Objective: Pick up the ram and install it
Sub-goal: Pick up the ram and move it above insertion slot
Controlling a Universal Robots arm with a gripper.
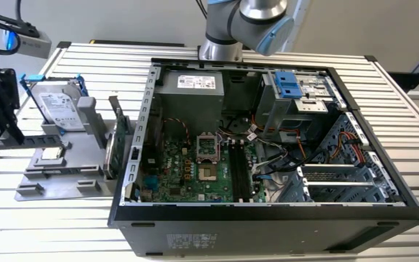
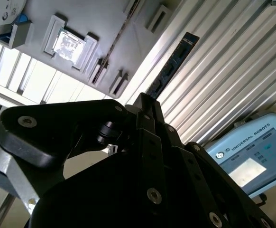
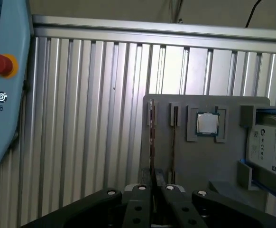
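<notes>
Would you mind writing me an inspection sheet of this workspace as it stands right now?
Surface: ribbed metal table, carrying a grey fixture tray and an open computer case.
Job's things: the ram, seen edge-on in the first wrist view, is held in the gripper above the tray; not yet in the case.
Clutter: hard drive in a blue bracket, processor chip and upright green card, all on the tray.
Grippers: the hand is over the tray and appears closed on the ram.
Cables: wire bundles inside the case.
Surroundings: teach pendant near the tray; arm base behind the case.
</notes>
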